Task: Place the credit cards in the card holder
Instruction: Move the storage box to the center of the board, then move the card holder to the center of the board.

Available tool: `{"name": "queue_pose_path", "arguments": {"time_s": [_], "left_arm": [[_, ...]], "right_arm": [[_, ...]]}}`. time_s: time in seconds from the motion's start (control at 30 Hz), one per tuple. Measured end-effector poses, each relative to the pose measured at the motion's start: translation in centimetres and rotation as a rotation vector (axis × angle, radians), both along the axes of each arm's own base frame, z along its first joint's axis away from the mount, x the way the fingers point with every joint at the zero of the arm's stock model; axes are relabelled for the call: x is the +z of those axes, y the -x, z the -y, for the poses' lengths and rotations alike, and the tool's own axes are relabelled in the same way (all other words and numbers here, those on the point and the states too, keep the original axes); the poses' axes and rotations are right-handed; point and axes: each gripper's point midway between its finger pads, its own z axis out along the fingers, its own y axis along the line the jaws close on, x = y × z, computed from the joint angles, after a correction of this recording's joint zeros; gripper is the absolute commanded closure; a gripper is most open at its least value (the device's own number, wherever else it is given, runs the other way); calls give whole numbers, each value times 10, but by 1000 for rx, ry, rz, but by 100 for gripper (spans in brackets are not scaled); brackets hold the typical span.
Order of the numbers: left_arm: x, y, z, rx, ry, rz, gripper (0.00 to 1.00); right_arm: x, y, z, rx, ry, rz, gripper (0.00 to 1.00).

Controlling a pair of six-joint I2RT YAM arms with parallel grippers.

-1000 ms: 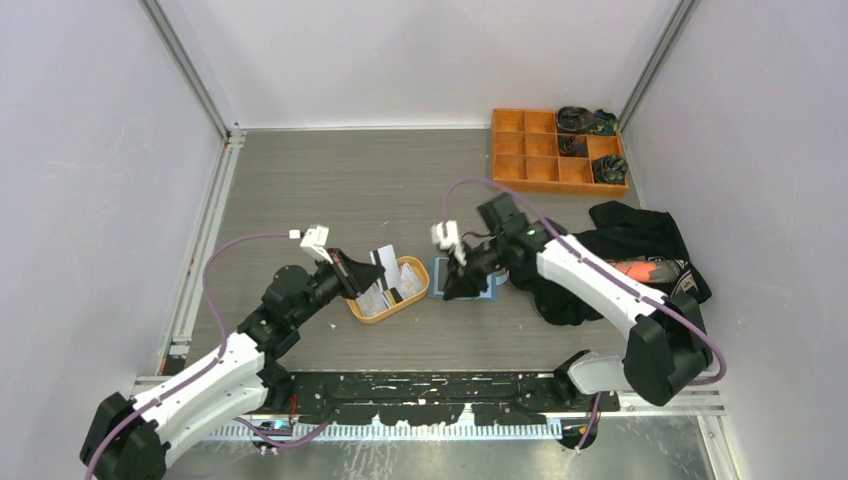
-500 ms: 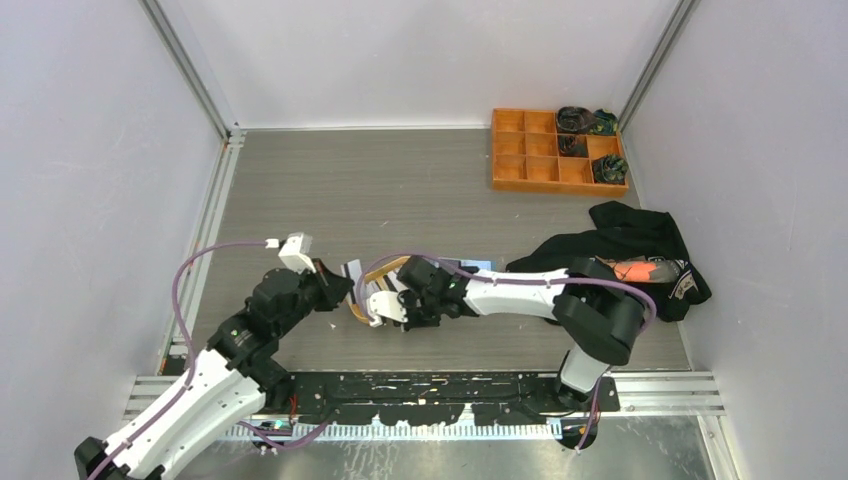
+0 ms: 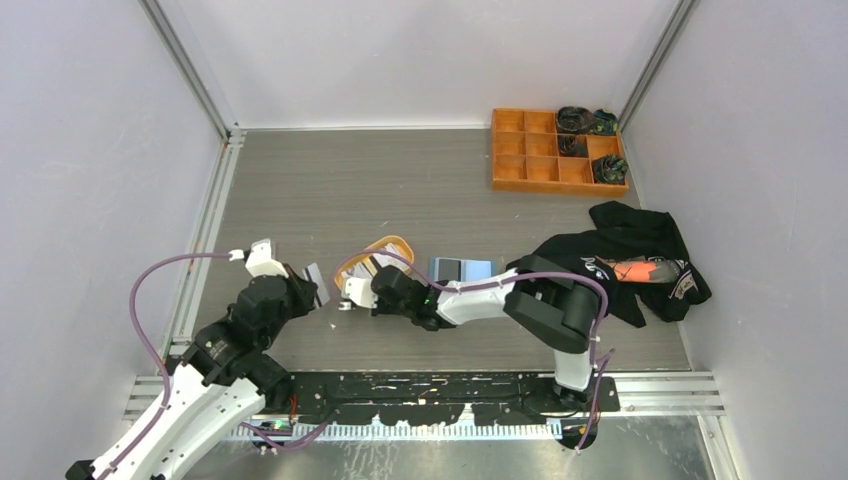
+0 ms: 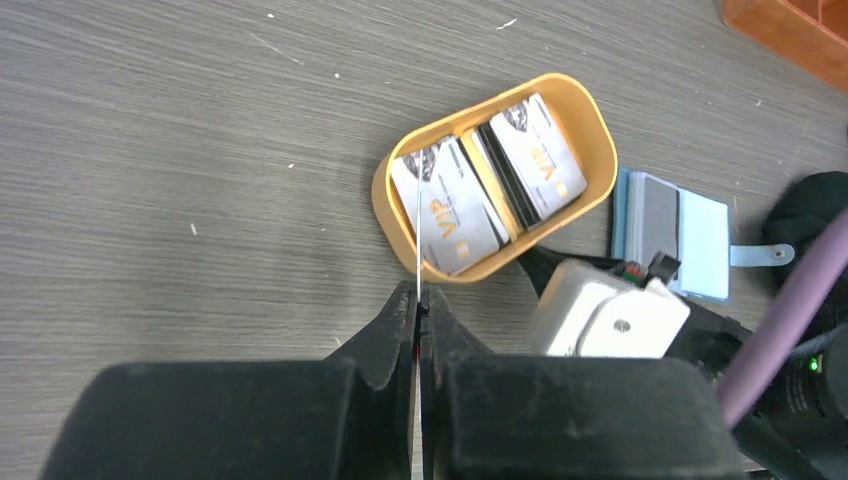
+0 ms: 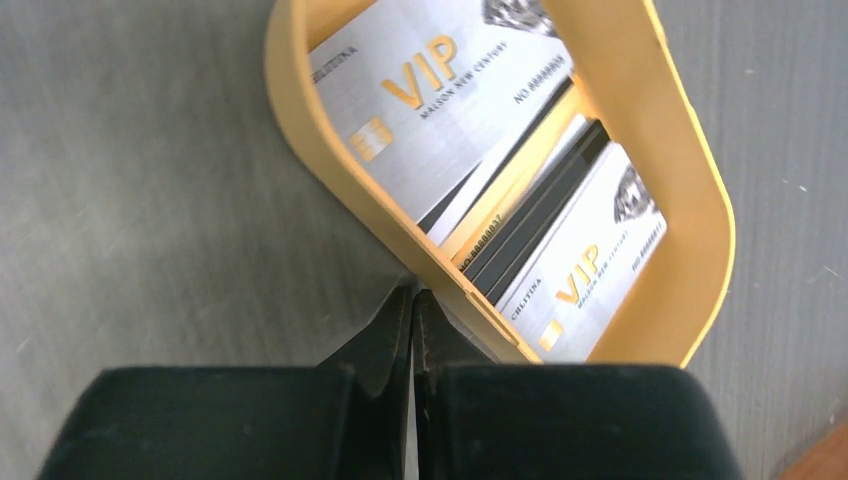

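Observation:
A credit card (image 4: 417, 230), seen edge-on as a thin white line, is pinched in my left gripper (image 4: 417, 300), which is shut on it just short of the orange oval tray (image 4: 600, 130). From above, that card (image 3: 316, 279) shows grey-white at the left gripper (image 3: 305, 290). More credit cards (image 5: 420, 90) marked VIP lie in the tray (image 5: 700, 180). My right gripper (image 5: 413, 297) is shut with nothing visible between its tips, right against the tray's outer wall. The blue card holder (image 3: 460, 270) lies flat to the right of the tray (image 3: 398, 241), partly open.
An orange compartment box (image 3: 540, 165) with dark items stands at the back right. A heap of black clothing (image 3: 630, 250) lies on the right. A metal rail (image 3: 205, 240) runs along the table's left edge. The right arm stretches low across the table's front.
My right gripper has swung left from the card holder to the tray's near side and shut. The left gripper has drawn back to the left with its card. The tray has shifted and turned.

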Motion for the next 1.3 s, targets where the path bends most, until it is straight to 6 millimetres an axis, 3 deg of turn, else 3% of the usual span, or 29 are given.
{"name": "queue_pose_path", "arguments": {"time_s": [0.23,0.4,0.5,0.6,0.67,0.73,0.87,1.0,1.13,1.2,1.3], "left_arm": [[0,6,-10,29,-12,-5,100],[3,9,0,-23,23,-4,100],[1,10,20,-117,70,8,100],[-6,11,44,-228,122,18,100],[-9,12,65,-319,180,32,100],[-11,13,83,-397,229,35,100],[-6,9,120,-528,313,42,100],[-1,8,160,-652,361,72,100],[-15,11,193,-742,363,43,100],[-22,12,204,-767,360,23,100],[-22,8,214,-781,362,27,100]], "right_arm": [[2,-31,-19,-124,-51,57,93],[3,-29,-10,-109,-53,-79,90],[18,-19,16,-47,-17,-318,81],[60,-30,42,8,-49,-523,77],[88,-36,64,37,-95,-615,70],[101,-33,93,31,-114,-685,61],[105,-12,138,-2,-98,-778,34],[106,-14,181,-44,-125,-783,20],[94,-26,221,-110,-154,-750,18],[84,-25,225,-120,-150,-767,20],[70,-29,216,-126,-144,-828,22]]}}
